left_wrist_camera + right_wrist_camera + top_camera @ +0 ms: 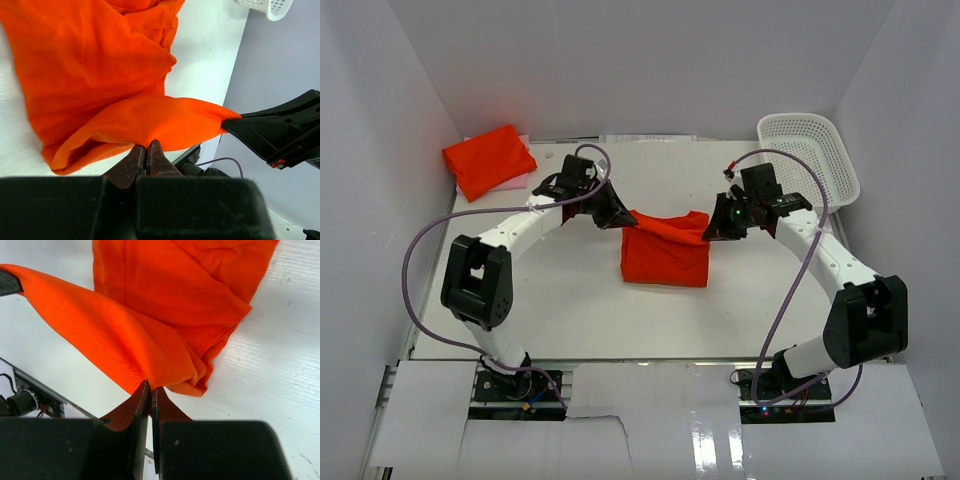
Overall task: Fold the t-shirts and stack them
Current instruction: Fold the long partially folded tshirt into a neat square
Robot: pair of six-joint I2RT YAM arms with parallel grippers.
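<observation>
Your left gripper [146, 146] is clamped on one end of the orange t-shirt's [665, 258] near edge, and your right gripper [150, 386] pinches the other end. That edge hangs lifted and stretched between them while the rest lies on the white table [570, 310]. By the look of it, you hold it this way to carry the edge over into a fold. The shirt sits mid-table, directly between both grippers. A folded orange shirt [488, 158] lies at the back-left corner.

Probably a robotics lab, plain white walls [640, 70], white table [570, 320], 2 bolted arms [515, 228], purple cables [406, 262]
</observation>
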